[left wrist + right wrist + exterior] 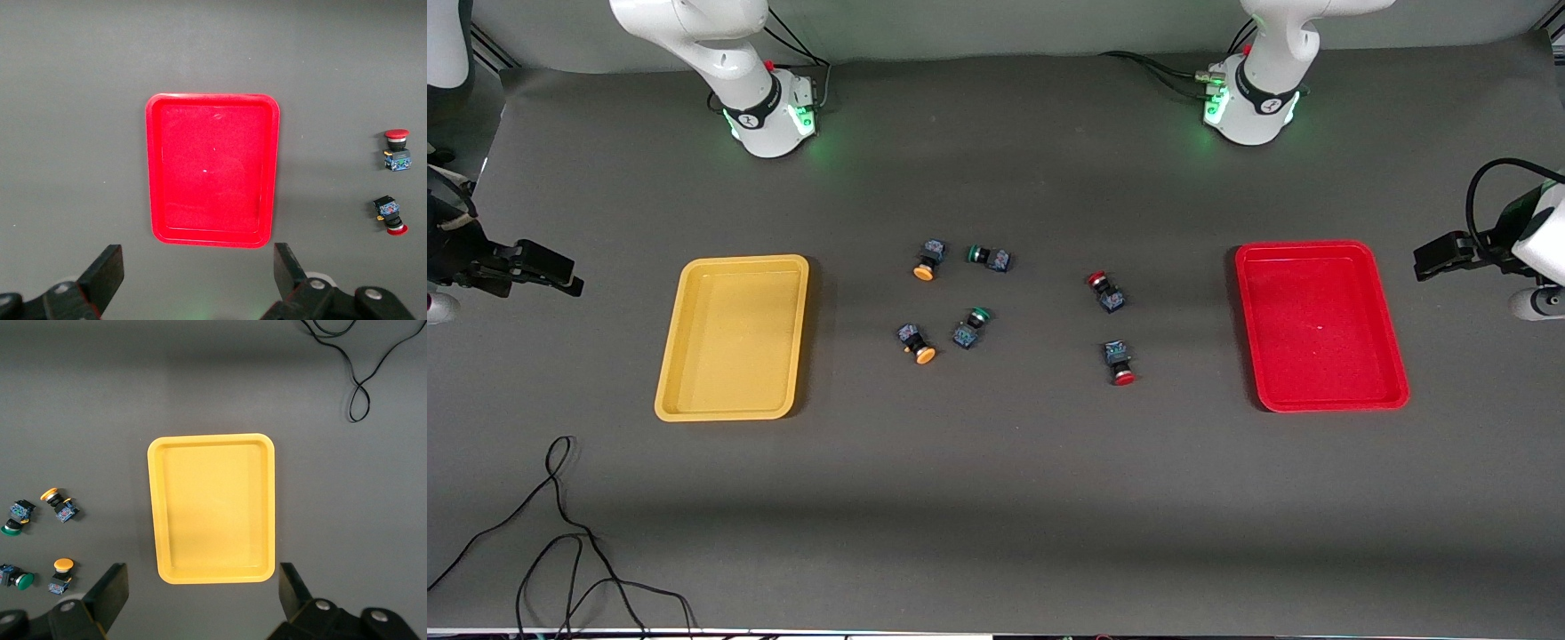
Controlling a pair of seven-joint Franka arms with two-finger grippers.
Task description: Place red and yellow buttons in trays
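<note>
Two yellow buttons (pixel 927 260) (pixel 916 342) and two red buttons (pixel 1107 291) (pixel 1120 363) lie on their sides mid-table. The yellow tray (pixel 734 338) lies toward the right arm's end, the red tray (pixel 1320 324) toward the left arm's end; both are empty. My right gripper (pixel 560 271) is open and empty, up over the mat beside the yellow tray (pixel 212 507), its jaws wide (pixel 200 590). My left gripper (pixel 1427 262) is open and empty, up over the mat beside the red tray (pixel 212 170), its jaws wide (pixel 198 273). The left wrist view shows both red buttons (pixel 396 148) (pixel 390 215).
Two green-capped buttons (pixel 987 256) (pixel 970 327) lie among the yellow ones. A loose black cable (pixel 560 533) lies on the mat near the front camera at the right arm's end. Dark mat covers the table.
</note>
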